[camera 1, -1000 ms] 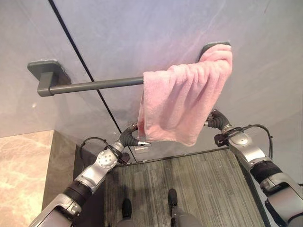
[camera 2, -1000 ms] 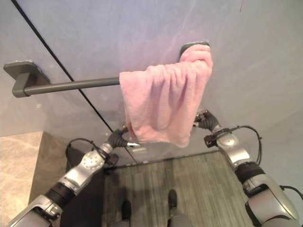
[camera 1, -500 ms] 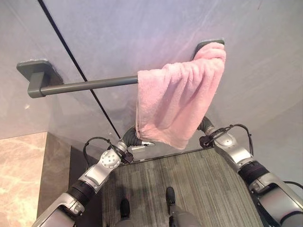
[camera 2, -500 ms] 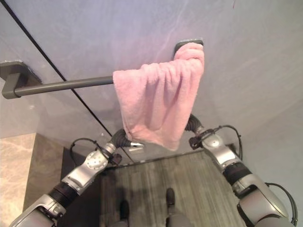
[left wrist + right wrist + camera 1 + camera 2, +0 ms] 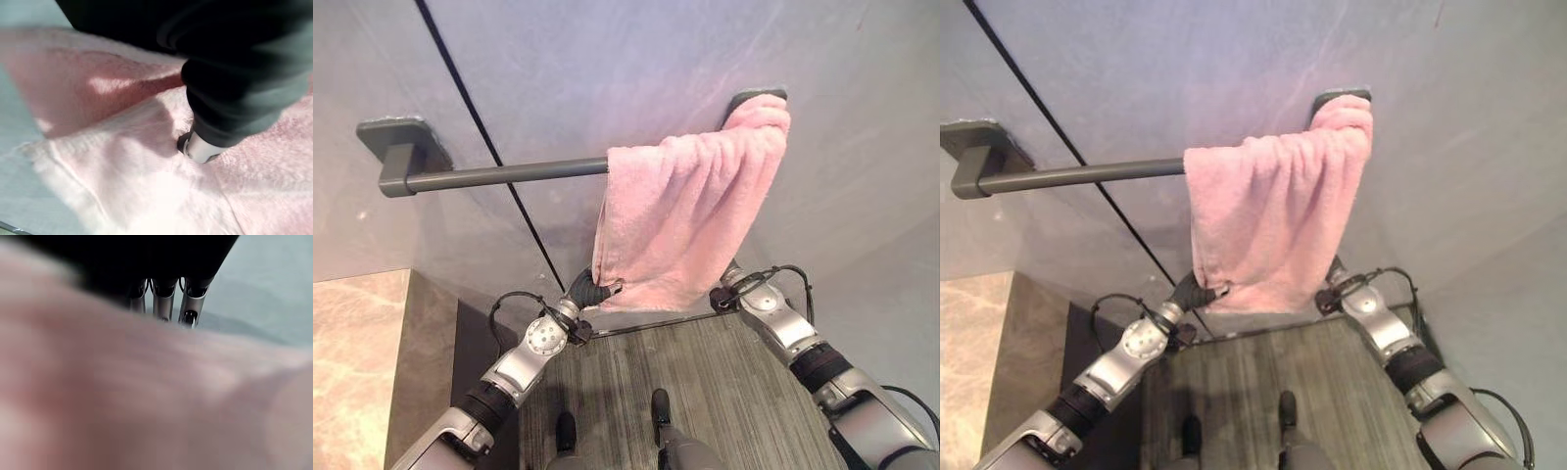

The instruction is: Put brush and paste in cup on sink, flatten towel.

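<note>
While I look down from the head camera, I see the pink fluffy towel (image 5: 690, 211) hanging bunched on the right part of the dark grey metal towel bar (image 5: 499, 175), which is fixed on the grey wall (image 5: 607, 69). Its top right corner lies over the bar's right mount, and the cloth falls in folds, not flat.

My left hand (image 5: 590, 289) is at the lower left corner of the towel. Its fingers are closed on the cloth there, and in the left wrist view one finger (image 5: 200, 149) presses into the pink pile.

My right hand (image 5: 1334, 278) is at the lower right edge of the towel, mostly behind the cloth. In the right wrist view the fingers (image 5: 166, 301) go down behind the blurred pink fabric, so I cannot tell if they are pinching it or only lying against it.

Below the towel is a grey striped floor (image 5: 724, 392), and at the left a beige marble surface (image 5: 352, 362).
</note>
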Available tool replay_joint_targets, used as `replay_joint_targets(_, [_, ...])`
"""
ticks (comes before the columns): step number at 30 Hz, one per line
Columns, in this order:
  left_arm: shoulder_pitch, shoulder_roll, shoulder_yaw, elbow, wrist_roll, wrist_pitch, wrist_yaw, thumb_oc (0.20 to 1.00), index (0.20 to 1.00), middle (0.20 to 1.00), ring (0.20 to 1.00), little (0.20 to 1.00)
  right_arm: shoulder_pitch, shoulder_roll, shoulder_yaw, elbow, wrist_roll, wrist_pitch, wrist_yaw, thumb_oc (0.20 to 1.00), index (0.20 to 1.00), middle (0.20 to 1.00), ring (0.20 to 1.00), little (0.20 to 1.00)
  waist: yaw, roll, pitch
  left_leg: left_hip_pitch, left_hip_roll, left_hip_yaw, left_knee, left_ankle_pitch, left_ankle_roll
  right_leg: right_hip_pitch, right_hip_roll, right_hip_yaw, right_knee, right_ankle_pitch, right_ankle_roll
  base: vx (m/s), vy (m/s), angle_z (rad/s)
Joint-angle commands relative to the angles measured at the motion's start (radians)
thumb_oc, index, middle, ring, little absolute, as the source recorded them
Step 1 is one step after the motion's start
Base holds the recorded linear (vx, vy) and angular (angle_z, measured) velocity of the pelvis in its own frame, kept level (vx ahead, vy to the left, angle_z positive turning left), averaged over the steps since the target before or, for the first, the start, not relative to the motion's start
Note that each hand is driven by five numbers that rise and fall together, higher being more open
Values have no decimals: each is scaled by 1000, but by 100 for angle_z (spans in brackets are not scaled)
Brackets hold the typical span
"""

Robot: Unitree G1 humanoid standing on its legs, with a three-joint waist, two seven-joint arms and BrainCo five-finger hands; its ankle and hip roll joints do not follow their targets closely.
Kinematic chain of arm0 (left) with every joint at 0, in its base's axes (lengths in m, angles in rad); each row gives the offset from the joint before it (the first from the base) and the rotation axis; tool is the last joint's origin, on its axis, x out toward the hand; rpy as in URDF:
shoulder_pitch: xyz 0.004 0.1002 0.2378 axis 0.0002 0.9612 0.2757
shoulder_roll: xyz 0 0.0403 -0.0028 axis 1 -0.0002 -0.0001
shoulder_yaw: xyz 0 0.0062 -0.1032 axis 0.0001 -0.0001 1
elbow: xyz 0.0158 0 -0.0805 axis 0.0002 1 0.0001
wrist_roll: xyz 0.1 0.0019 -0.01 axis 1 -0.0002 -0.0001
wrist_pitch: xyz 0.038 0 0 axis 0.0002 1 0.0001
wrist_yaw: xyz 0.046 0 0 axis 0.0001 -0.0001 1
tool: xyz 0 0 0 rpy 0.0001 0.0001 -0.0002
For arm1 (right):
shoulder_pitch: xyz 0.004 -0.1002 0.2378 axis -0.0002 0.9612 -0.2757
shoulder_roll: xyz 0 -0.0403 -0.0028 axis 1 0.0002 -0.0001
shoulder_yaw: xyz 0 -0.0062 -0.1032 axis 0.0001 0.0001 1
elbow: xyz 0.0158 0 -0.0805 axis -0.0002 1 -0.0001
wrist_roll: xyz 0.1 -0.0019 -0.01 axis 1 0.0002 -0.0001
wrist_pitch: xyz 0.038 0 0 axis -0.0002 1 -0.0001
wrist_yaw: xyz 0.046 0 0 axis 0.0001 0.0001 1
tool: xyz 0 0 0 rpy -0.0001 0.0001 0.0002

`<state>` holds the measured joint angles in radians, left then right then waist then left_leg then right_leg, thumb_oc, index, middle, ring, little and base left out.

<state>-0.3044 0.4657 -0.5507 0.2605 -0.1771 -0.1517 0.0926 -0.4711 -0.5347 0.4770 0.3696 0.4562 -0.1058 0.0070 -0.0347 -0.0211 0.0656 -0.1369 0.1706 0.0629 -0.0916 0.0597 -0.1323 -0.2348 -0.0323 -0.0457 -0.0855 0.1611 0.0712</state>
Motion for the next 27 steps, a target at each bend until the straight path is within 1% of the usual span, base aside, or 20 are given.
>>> replay_joint_targets(1, [-24, 20, 27, -7, 28, -31, -2, 200, 200, 200, 200, 200, 26, 22, -104, -81, 22, -68, 4, 200, 200, 200, 200, 200, 13, -54, -49, 4, -22, 21, 4, 10, 16, 32, -72, -17, -2, -34, 99, 0, 0, 0])
replay_joint_targets(2, [-24, 21, 26, -8, 28, -31, -2, 200, 200, 200, 200, 200, 28, 22, -105, -82, 21, -67, 4, 200, 200, 200, 200, 200, 14, -54, -49, 5, -22, 22, 4, 9, 16, 32, -72, -17, -2, -34, 99, 0, 0, 0])
replay_joint_targets(4, [-16, 30, 43, -39, 40, -35, -2, 200, 200, 200, 200, 200, 82, 18, -147, -157, 39, -81, 14, 200, 200, 200, 200, 200, 9, -59, -61, 21, -24, 24, 4, 4, 16, 48, -73, -19, -2, -37, 103, 27, 9, -5])
replay_joint_targets(7, [-10, 39, 55, -75, 45, -41, -7, 200, 200, 200, 200, 200, 113, 15, -171, -215, 48, -89, 20, 200, 200, 200, 200, 200, 7, -62, -69, 34, -24, 27, 4, -1, 16, 59, -75, -19, -2, -40, 105, 11, 5, 0])
replay_joint_targets(8, [-2, 44, 75, -121, 39, -49, -6, 200, 200, 200, 200, 200, 143, 15, -191, -278, 76, -100, 39, 200, 200, 200, 200, 200, 4, -64, -78, 47, -25, 30, 4, -5, 16, 71, -77, -20, -2, -42, 108, 0, 0, 0])
replay_joint_targets(10, [5, 57, 93, -182, 36, -59, -11, 200, 200, 200, 200, 200, 157, -1, -202, -346, 84, -103, 57, 200, 200, 200, 200, 200, 3, -66, -87, 58, -25, 33, 4, -9, 16, 79, -77, -18, -2, -42, 110, 15, 16, 0])
replay_joint_targets(11, [7, 58, 94, -185, 36, -58, -11, 200, 200, 200, 200, 200, 158, -1, -202, -349, 84, -102, 57, 200, 200, 200, 200, 200, 3, -67, -87, 58, -25, 34, 4, -9, 16, 80, -77, -17, -2, -42, 110, 0, 0, 0])
replay_joint_targets(13, [32, 78, 132, -288, 23, -73, -10, 200, 200, 200, 200, 200, 183, -2, -219, -426, 107, -110, 72, 200, 200, 200, 200, 200, 4, -71, -95, 69, -27, 37, 4, -14, 17, 90, -79, -20, -2, -44, 113, 0, 0, 0])
replay_joint_targets(15, [41, 85, 148, -321, 20, -79, -12, 200, 200, 200, 200, 200, 185, 0, -225, -452, 121, -113, 78, 200, 200, 200, 200, 200, 5, -72, -98, 73, -27, 38, 4, -15, 18, 93, -79, -21, -2, -43, 114, 0, 0, 0])
replay_joint_targets(17, [101, 106, 196, -408, -5, -91, -21, 200, 200, 200, 200, 200, 203, 22, -225, -511, 161, -118, 103, 200, 200, 200, 200, 200, 13, -75, -99, 85, -28, 43, 4, -20, 20, 102, -81, -20, -2, -43, 117, 0, 0, 0])
replay_joint_targets(19, [130, 113, 216, -437, -13, -88, -26, 200, 200, 200, 200, 200, 208, 24, -216, -533, 172, -115, 114, 200, 200, 200, 200, 200, 15, -76, -98, 89, -29, 45, 4, -21, 21, 104, -82, -18, -2, -43, 117, -1, 22, -7])
replay_joint_targets(20, [186, 128, 248, -479, -23, -90, -40, 200, 200, 200, 200, 200, 216, 26, -205, -560, 179, -112, 130, 200, 200, 200, 200, 200, 23, -79, -97, 93, -31, 45, 4, -23, 24, 106, -84, -18, -2, -41, 118, -4, 22, -8])
replay_joint_targets(21, [186, 128, 248, -479, -23, -90, -40, 200, 200, 200, 200, 200, 216, 27, -204, -560, 179, -112, 130, 200, 200, 200, 200, 200, 23, -79, -97, 93, -31, 45, 4, -23, 24, 106, -84, -18, -2, -41, 118, 1, 20, -5])
replay_joint_targets(23, [260, 146, 288, -515, -32, -88, -52, 200, 200, 200, 200, 200, 219, 29, -178, -592, 177, -103, 146, 200, 200, 200, 200, 200, 38, -82, -92, 95, -35, 45, 4, -25, 29, 110, -87, -21, -2, -42, 118, -2, 11, -2])
replay_joint_targets(25, [286, 149, 303, -524, -35, -87, -55, 200, 200, 200, 200, 200, 223, 34, -166, -600, 184, -99, 154, 200, 200, 200, 200, 200, 43, -83, -90, 98, -37, 44, 4, -26, 32, 112, -88, -23, -2, -43, 117, 0, 0, 0])
replay_joint_targets(27, [355, 147, 320, -501, -48, -82, -63, 200, 200, 200, 200, 200, 236, 39, -147, -607, 178, -94, 161, 200, 200, 200, 200, 200, 58, -87, -79, 99, -42, 39, 4, -26, 39, 115, -90, -25, -2, -45, 115, -5, 8, 2])
